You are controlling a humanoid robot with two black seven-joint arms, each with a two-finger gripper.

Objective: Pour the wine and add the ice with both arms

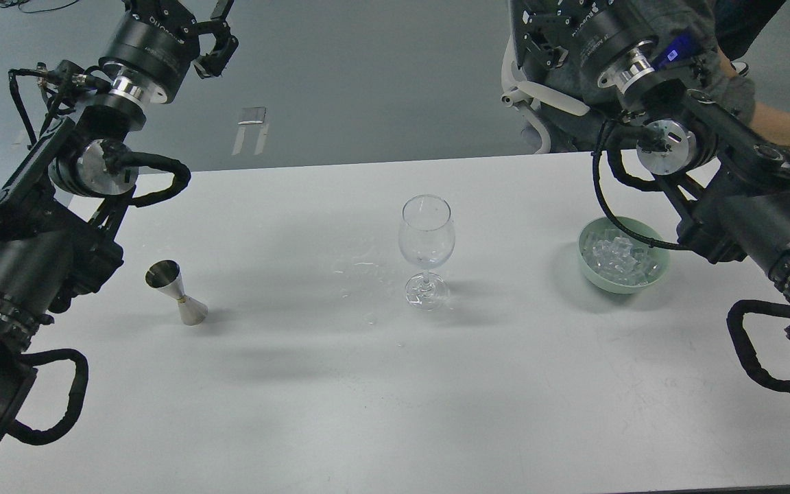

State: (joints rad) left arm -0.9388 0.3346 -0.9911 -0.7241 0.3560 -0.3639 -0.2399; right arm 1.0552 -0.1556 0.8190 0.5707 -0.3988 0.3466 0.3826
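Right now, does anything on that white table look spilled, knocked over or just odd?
Yes: small clear droplets or splashes glint on the white table, just left of the upright clear stemmed wine glass. The silver double-cone metal jigger stands upright. The clear ice cubes sit neatly inside the pale green bowl.

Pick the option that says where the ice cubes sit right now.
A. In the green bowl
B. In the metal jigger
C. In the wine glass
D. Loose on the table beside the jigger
A: the ice cubes are piled inside the green bowl to the right of the wine glass, whose bowl holds no cubes.
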